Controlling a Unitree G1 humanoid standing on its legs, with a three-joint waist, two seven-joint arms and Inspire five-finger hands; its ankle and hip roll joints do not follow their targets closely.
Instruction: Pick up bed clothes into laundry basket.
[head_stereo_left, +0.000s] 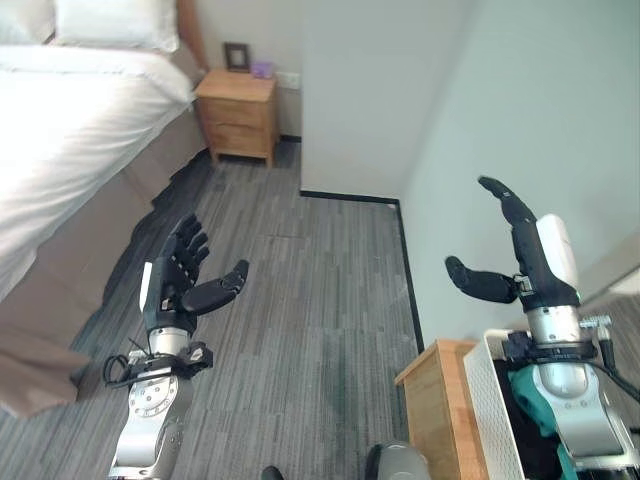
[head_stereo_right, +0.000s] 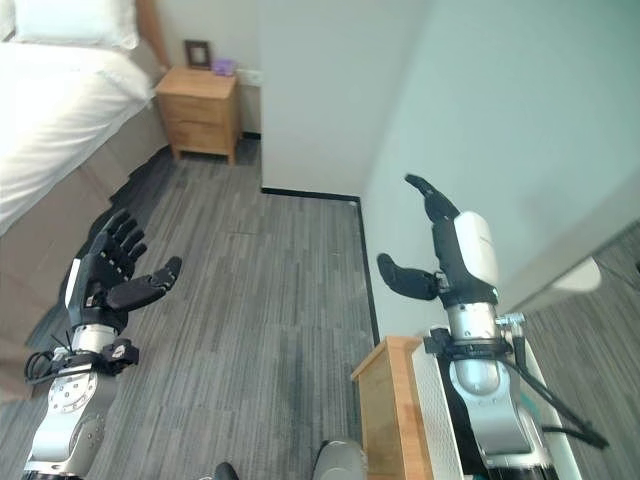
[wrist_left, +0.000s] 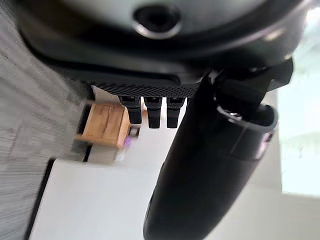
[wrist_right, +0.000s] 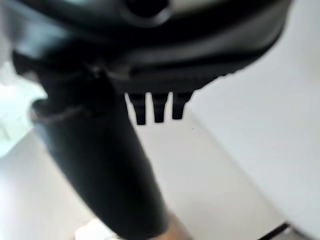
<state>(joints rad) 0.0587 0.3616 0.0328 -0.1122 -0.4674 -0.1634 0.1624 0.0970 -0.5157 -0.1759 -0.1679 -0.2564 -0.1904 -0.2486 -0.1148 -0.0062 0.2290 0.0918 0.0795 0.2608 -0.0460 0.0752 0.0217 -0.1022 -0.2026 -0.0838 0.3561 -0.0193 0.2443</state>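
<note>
Holding both hands raised and empty, left hand (head_stereo_left: 180, 275) and right hand (head_stereo_left: 525, 265), fingers spread wide, ready to grasp. A dark shadow lies on the floor along the bed's (head_stereo_left: 70, 120) edge; white laundry basket (head_stereo_left: 495, 400) sits beside my right arm.

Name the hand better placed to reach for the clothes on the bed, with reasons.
Left, probably. The left hand is open, holding nothing, on the side of the bed. The right hand, also open, is raised by the wall over the laundry basket, farther from the bed.
</note>
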